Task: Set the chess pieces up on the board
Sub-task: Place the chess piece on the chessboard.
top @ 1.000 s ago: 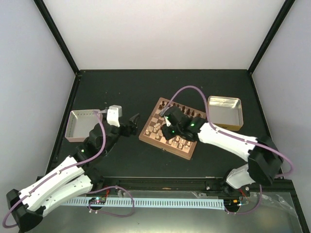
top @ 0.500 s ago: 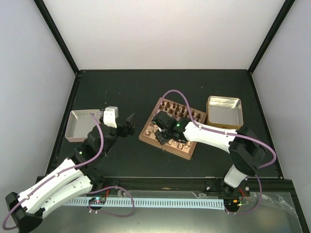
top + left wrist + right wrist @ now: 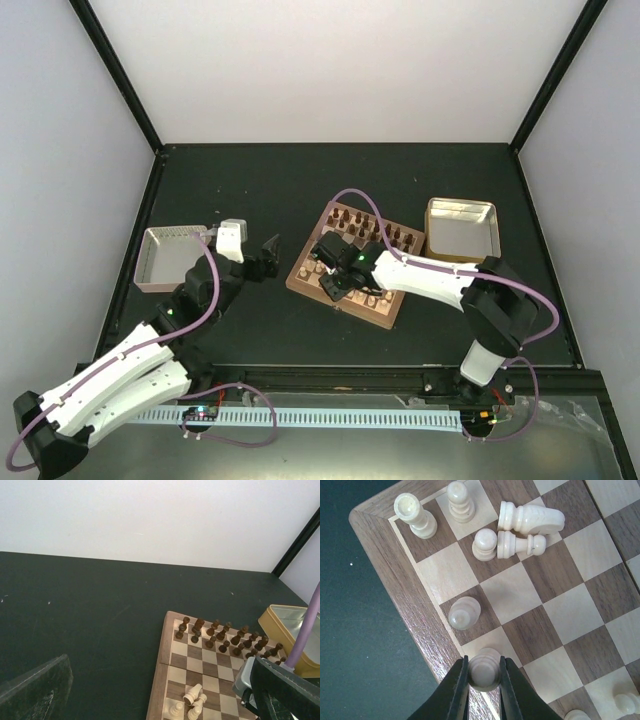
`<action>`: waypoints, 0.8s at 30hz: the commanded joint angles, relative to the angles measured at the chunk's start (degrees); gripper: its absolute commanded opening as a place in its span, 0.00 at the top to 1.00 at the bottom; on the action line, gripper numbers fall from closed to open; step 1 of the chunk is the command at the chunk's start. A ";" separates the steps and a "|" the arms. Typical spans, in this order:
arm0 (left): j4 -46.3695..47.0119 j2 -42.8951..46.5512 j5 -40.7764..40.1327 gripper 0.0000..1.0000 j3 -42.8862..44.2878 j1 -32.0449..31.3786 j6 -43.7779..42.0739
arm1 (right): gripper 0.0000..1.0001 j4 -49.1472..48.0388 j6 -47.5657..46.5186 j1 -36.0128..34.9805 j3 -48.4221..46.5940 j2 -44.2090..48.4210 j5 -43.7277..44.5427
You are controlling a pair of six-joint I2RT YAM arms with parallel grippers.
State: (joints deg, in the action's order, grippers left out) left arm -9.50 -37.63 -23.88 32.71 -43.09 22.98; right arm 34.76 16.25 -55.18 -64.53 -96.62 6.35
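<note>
You had bare squares across the middle of the board (image 3: 570, 615); toppled cream pieces (image 3: 530, 520) cluttered one corner.

Left arm (image 3: 120, 365) and right arm (image 3: 435, 280): white shells, black joints, green LEDs. Lilac cable (image 3: 212, 285) loops along each. Right pincer (image 3: 484, 667) fingers (image 3: 456, 687) black, tapered.

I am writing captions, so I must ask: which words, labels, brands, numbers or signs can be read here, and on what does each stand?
None can be read: the square wooden chessboard, the pale cream chess pieces, the dark brown chess pieces and the rectangular metal tray beside the board show no text.
</note>
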 commanded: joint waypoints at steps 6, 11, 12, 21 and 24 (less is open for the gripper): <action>0.05 -0.26 -0.64 0.01 -0.19 0.64 -0.57 | 0.74 0.60 -1.05 -0.37 -1.43 -0.19 1.50; 0.35 -0.47 -0.47 0.01 -0.28 0.72 -0.57 | 0.69 1.16 -0.46 -0.37 -1.65 1.97 2.13; 0.36 -0.51 -0.40 0.01 -0.21 0.77 -0.57 | 0.68 1.28 -0.24 -0.37 -1.87 2.49 2.31; 0.48 -0.58 0.66 0.01 -0.35 0.90 -0.50 | 0.63 1.74 7.66 1.13 -2.73 8.51 7.07; 0.91 -0.92 1.71 0.01 -0.37 0.98 -0.48 | 0.58 3.64 13.08 4.43 -1.79 10.09 8.03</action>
State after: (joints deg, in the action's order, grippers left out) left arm -9.45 -38.04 -23.55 32.47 -42.70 22.98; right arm 36.45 21.63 -54.19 -65.82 -89.38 10.44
